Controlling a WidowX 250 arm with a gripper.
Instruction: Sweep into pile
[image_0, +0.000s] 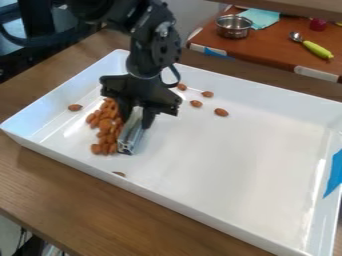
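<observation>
The gripper (139, 113) hangs over the left part of the white tray (247, 165), shut on a short silver metal bar (131, 134) that it holds low at the tray floor. Along the bar's left side lies a heap of almonds (105, 126), close against it; the gripper hides part of the heap's upper end. A lone almond (75, 107) rests left of the heap. Behind and right of the gripper several almonds (221, 112) lie scattered. One more almond (119, 174) is by the tray's front wall.
Raised white walls ring the tray, with blue tape (335, 172) on the right one. The tray stands on a wooden table (60, 187). Behind, a brown surface holds a metal pot (234, 27), a teal cloth (260, 18) and a spoon with a green handle (316, 49).
</observation>
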